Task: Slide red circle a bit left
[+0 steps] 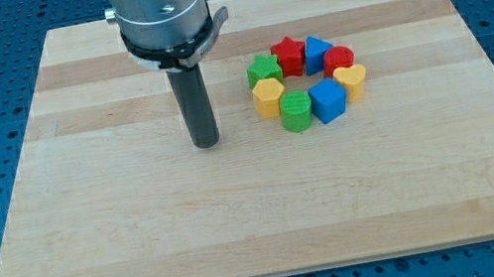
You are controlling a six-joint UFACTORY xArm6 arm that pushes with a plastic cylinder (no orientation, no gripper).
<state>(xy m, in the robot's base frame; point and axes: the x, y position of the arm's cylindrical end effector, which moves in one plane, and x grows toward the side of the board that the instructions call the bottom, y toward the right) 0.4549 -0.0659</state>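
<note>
Light, rigid red circle should slide easily; push its right edge. My tip sits well left; no pincer shows.

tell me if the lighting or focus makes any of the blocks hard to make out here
Camera view: even, soft light, only faint shadows under the ring of blocks and beside my tip; no glare on the wooden board. Focus is sharp on the red circle and red star; the arm's metal collar is cropped at the view's top.
</note>
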